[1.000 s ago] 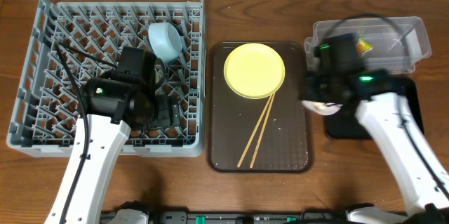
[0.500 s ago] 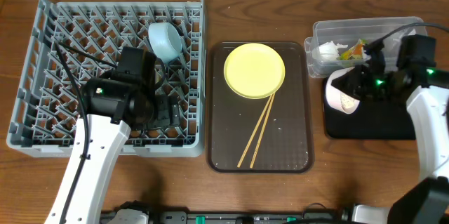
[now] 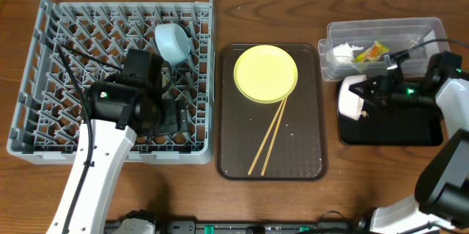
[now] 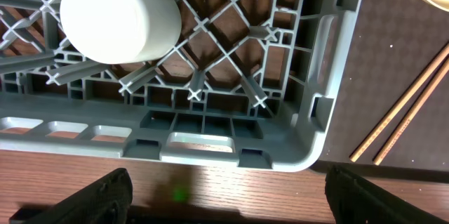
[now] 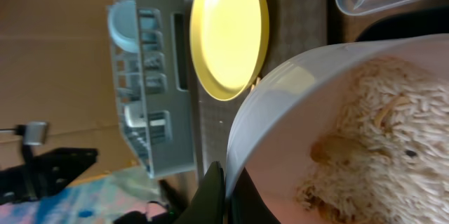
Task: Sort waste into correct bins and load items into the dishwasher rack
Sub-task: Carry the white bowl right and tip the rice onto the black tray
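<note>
My right gripper (image 3: 371,96) is shut on the rim of the white bowl (image 3: 352,98), which is tipped on its side over the left end of the black tray (image 3: 399,128). In the right wrist view, rice-like scraps (image 5: 379,133) lie inside the bowl (image 5: 280,119), with the gripper (image 5: 228,189) pinching its rim. The clear tub (image 3: 440,25) holds crumpled white paper (image 3: 343,50) and the wrapper (image 3: 375,49). The yellow plate (image 3: 265,72) and chopsticks (image 3: 270,137) lie on the brown tray. My left gripper (image 4: 228,196) is open and empty over the rack (image 3: 44,80), near the white cup (image 4: 119,17). The light blue bowl (image 3: 174,42) stands in the rack.
The brown serving tray (image 3: 293,161) sits between the rack and the bins. The rack's front rim (image 4: 210,143) and bare wooden table show below the left gripper. The tub and black tray stand close together at the right edge.
My right arm swung out to the right and turned the white bowl from facing up onto its side over the black tray. The left arm has not moved.
</note>
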`<action>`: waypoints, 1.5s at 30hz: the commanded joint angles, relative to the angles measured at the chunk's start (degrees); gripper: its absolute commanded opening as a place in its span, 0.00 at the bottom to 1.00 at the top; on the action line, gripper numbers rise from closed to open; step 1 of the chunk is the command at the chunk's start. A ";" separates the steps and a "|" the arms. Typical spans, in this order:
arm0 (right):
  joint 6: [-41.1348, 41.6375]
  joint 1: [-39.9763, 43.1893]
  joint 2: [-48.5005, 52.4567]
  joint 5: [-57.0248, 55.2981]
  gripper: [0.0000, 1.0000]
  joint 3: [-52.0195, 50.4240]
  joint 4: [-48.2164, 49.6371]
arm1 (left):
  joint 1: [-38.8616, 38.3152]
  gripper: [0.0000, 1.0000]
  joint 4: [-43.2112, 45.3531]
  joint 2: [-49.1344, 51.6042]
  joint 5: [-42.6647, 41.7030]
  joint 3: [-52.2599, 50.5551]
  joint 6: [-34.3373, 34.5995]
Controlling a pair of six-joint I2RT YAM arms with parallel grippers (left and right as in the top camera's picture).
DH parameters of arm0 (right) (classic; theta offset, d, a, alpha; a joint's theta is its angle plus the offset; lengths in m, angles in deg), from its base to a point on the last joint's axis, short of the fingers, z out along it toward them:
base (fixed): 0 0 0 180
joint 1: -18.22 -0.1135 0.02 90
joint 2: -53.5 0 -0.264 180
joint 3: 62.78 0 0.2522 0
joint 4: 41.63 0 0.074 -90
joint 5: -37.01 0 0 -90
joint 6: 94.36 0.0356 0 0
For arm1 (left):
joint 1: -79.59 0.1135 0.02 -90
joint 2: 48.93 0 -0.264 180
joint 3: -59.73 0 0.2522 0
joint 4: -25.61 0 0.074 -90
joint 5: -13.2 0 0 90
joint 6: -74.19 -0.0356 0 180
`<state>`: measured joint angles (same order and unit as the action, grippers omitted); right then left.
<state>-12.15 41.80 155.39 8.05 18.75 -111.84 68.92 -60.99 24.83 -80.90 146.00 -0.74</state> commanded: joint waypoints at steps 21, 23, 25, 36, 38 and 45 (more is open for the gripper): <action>-8.11 18.05 8.31 14.49 0.01 -0.13 -1.05 | -0.17 0.89 0.00 -0.31 0.74 -0.31 0.46; -8.11 19.85 8.31 15.72 0.01 -0.13 -1.05 | -0.17 0.89 0.00 -0.31 0.74 -0.31 0.46; -8.11 21.51 8.31 16.90 0.01 -0.13 -1.07 | -0.17 0.89 0.00 -0.31 0.74 -0.31 0.46; -7.23 27.34 8.31 28.35 0.01 -0.13 -1.20 | -0.17 0.89 -0.02 -0.31 0.74 -0.31 0.46; -7.23 26.82 8.31 28.35 0.01 -0.15 -1.84 | -0.17 0.89 0.00 -0.31 0.74 -0.31 0.46; -5.77 23.74 8.31 28.35 0.01 -0.17 -3.82 | -0.17 0.89 -0.07 -0.31 0.74 -0.31 0.46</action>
<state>-18.84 67.22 163.59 33.25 18.73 -115.10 68.92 -60.99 24.83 -80.88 146.00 -0.61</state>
